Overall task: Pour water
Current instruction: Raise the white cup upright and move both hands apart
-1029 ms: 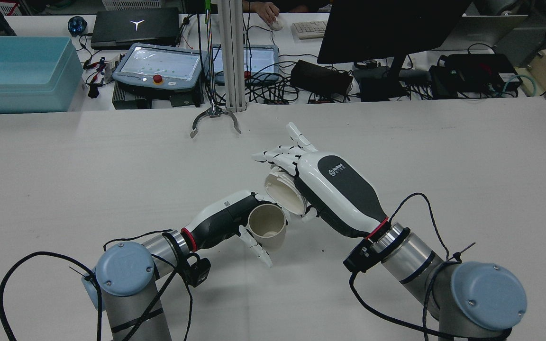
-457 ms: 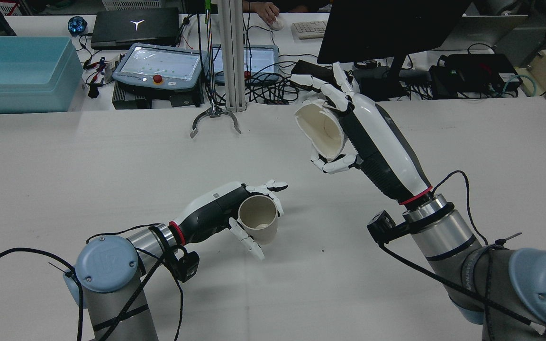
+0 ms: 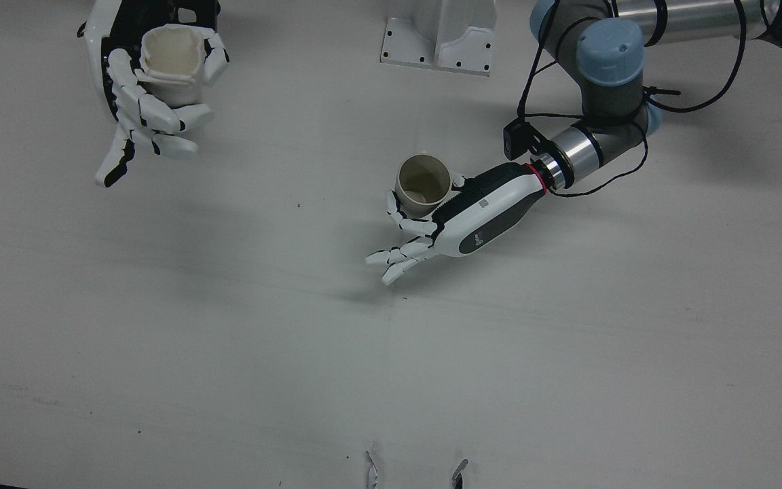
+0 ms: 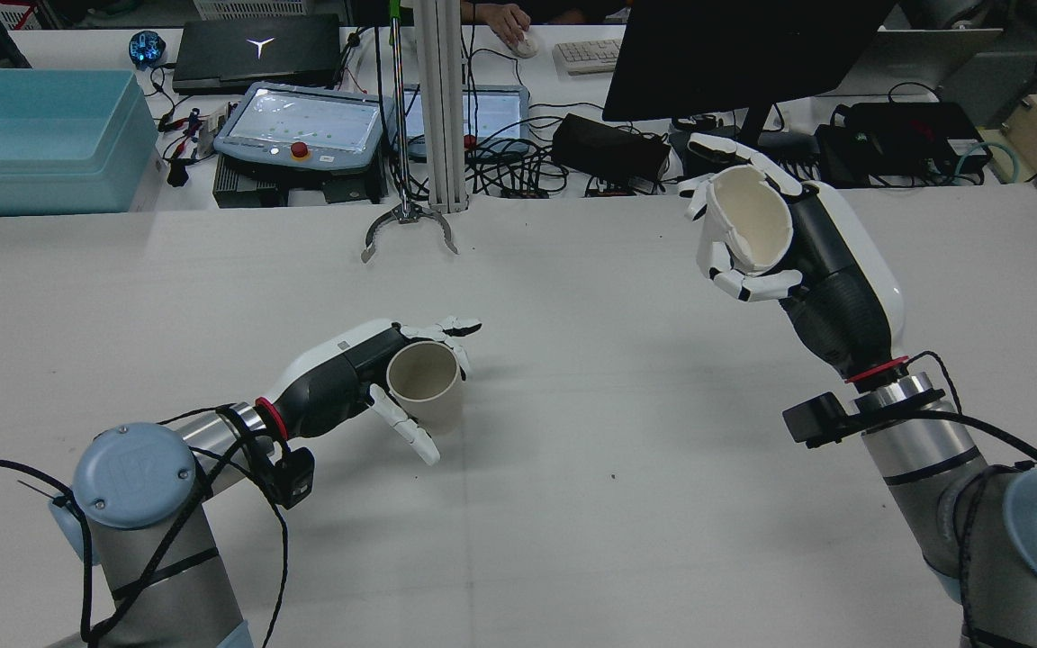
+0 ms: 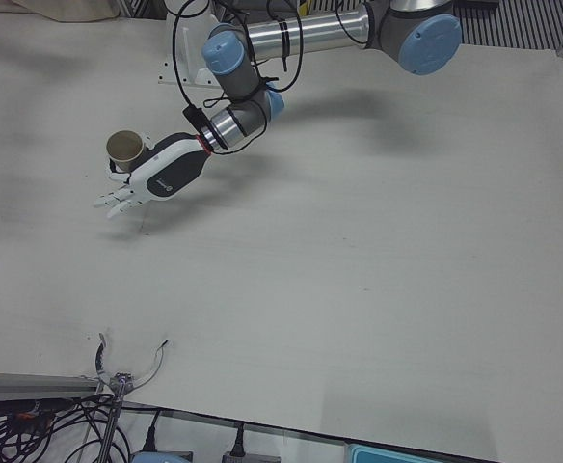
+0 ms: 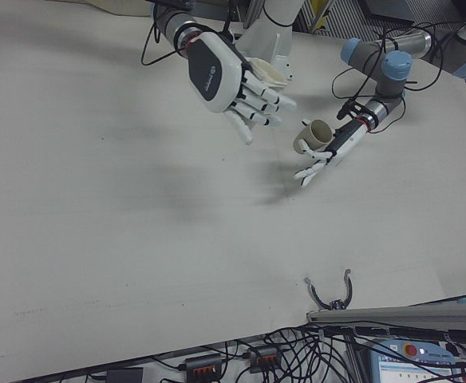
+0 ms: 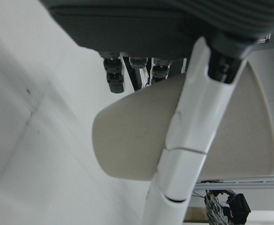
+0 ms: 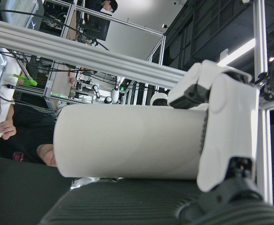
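left hand (image 4: 352,373): gripping beige cup (image 4: 426,385) above table
right hand (image 4: 798,261): gripping white cup (image 4: 748,220), raised
tip: keep both cups level while lowering

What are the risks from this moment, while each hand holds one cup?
1. The right hand holds the white cup high above the table, its wall visibly dented by the fingers; a tighter squeeze may crush it, a looser one may drop it.
2. The left hand holds the beige cup with some fingers stretched past it, so the hold looks partial; the cup may tip or slip when the hand moves.
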{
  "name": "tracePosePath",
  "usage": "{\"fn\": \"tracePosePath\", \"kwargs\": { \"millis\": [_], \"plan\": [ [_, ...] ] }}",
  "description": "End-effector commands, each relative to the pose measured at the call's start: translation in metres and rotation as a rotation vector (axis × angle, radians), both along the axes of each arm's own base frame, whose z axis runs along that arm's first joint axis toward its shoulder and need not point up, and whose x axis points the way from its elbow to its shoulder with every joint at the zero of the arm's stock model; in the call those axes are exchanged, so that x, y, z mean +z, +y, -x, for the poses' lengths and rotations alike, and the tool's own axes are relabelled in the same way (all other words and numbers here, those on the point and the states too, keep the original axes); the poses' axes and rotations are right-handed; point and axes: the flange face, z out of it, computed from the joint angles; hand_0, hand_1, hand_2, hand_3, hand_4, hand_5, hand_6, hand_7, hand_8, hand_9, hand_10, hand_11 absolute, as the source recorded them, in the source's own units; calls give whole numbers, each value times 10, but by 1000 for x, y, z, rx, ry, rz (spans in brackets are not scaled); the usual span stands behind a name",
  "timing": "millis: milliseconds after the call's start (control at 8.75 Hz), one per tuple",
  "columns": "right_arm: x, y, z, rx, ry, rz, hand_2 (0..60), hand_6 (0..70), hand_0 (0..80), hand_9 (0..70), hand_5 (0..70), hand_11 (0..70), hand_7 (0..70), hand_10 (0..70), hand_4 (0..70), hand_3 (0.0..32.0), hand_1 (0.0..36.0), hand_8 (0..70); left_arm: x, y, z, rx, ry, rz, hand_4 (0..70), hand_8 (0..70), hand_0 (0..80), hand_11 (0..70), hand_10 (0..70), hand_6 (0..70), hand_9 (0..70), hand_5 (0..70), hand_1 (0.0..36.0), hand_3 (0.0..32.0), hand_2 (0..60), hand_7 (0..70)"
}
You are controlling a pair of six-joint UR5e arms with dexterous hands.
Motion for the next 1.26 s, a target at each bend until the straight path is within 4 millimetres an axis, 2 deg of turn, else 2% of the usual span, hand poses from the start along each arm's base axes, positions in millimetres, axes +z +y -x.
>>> {"fn": "tracePosePath", "kwargs": {
  "millis": [0, 114, 229, 343, 457, 571, 686, 800, 914, 1029, 1143],
  "plan": [
    [75, 3, -52, -23, -119, 99, 600, 433, 603, 335, 175, 0, 443, 0, 88, 0, 360, 269, 88, -50, 115, -150, -44, 107, 502, 15, 800, 160, 84, 96, 5, 700, 360, 0, 0, 97],
    [83, 2, -48, -30, -121, 110, 600, 421, 593, 351, 171, 0, 435, 0, 93, 0, 360, 278, 140, -47, 158, -192, -56, 146, 500, 14, 800, 160, 84, 96, 4, 700, 360, 0, 0, 93],
    [93, 4, -36, -56, -131, 126, 600, 408, 578, 379, 168, 0, 402, 0, 66, 0, 360, 298, 189, -37, 206, -237, -70, 179, 491, 12, 800, 159, 83, 94, 4, 700, 360, 0, 0, 92],
    [110, 6, -21, -87, -135, 150, 600, 409, 569, 413, 168, 4, 408, 0, 75, 0, 360, 323, 230, -27, 245, -271, -67, 215, 485, 11, 800, 159, 83, 91, 4, 700, 360, 0, 0, 91],
    [126, 3, -13, -89, -116, 171, 600, 441, 567, 467, 174, 40, 423, 9, 169, 0, 360, 371, 249, -21, 276, -301, -53, 245, 486, 11, 800, 161, 84, 91, 4, 700, 360, 0, 0, 91],
    [144, -1, -7, -84, -107, 189, 600, 445, 556, 508, 175, 66, 409, 28, 193, 0, 360, 407, 257, -19, 298, -328, -44, 256, 493, 12, 800, 163, 85, 92, 4, 700, 360, 0, 0, 92],
    [174, -5, 0, -87, -101, 220, 600, 426, 542, 520, 171, 73, 409, 34, 192, 0, 360, 414, 264, -16, 304, -330, -36, 265, 495, 13, 800, 162, 84, 92, 4, 700, 360, 0, 0, 91],
    [198, -12, 3, -77, -88, 236, 600, 418, 529, 526, 162, 74, 425, 36, 231, 0, 353, 415, 266, -15, 305, -327, -34, 267, 497, 13, 800, 161, 83, 92, 4, 700, 360, 0, 0, 91],
    [220, -18, -2, -55, -56, 259, 600, 416, 525, 539, 162, 81, 430, 42, 239, 0, 352, 424, 273, -15, 302, -323, -40, 272, 497, 12, 800, 161, 83, 93, 4, 700, 360, 0, 0, 91],
    [237, -22, -9, -33, -27, 280, 600, 404, 526, 546, 158, 74, 460, 37, 271, 0, 354, 424, 292, -16, 301, -327, -61, 280, 494, 12, 800, 162, 84, 95, 4, 700, 360, 0, 0, 92],
    [248, -24, -11, -24, -7, 293, 600, 409, 530, 550, 159, 74, 478, 37, 281, 0, 358, 425, 329, -18, 300, -334, -78, 292, 485, 12, 800, 163, 85, 96, 4, 700, 360, 0, 0, 92]
  ]
}}
